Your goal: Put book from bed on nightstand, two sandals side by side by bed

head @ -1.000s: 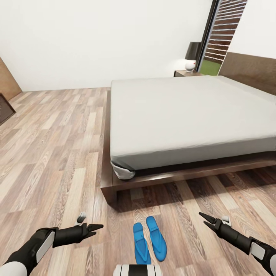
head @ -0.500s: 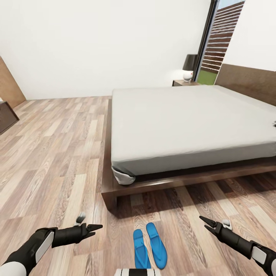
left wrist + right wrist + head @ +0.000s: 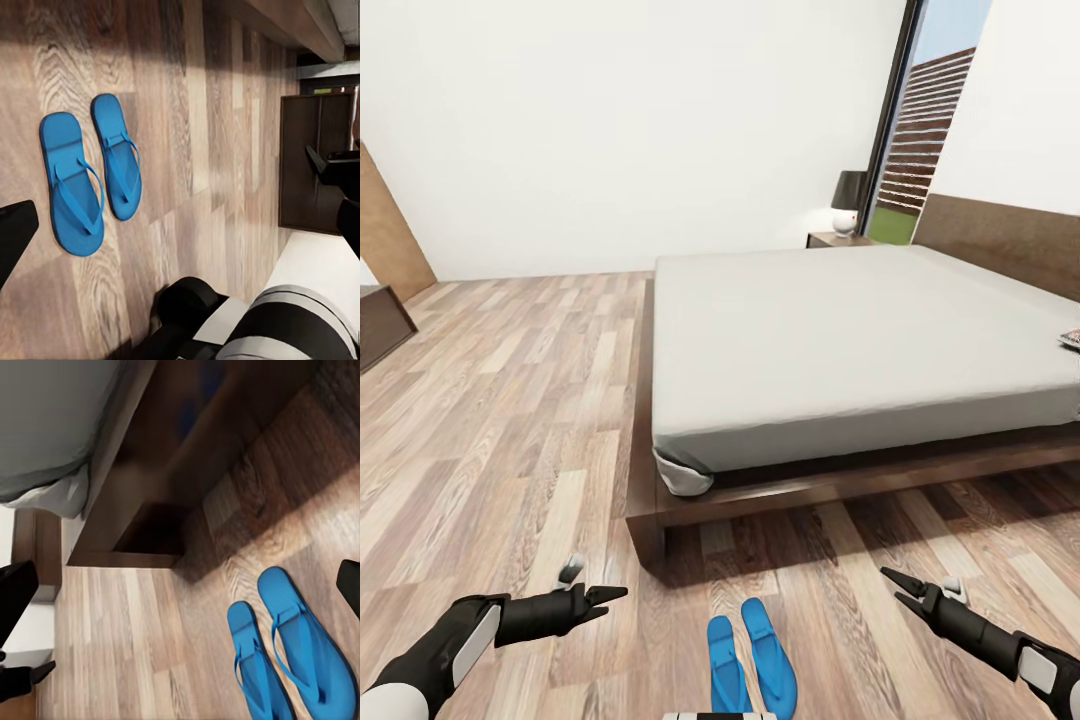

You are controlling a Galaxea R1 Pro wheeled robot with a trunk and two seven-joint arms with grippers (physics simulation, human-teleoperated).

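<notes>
The thin paperback book (image 3: 1072,339) lies toward the near side of the light-grey mattress of the low dark-framed bed (image 3: 840,340), well ahead and to the right of the right tool (image 3: 895,587). The two bright blue flip-flop sandals (image 3: 750,655) sit side by side on the wooden floor, between the left tool (image 3: 610,598) and the right one, just short of the bed's corner. Both tools are spread and hold nothing. The risk I see: rolling forward toward the book could run the base over the sandals and scatter them. The dark nightstand (image 3: 835,240) with its black-shaded lamp (image 3: 848,200) stands far beyond both tools.
</notes>
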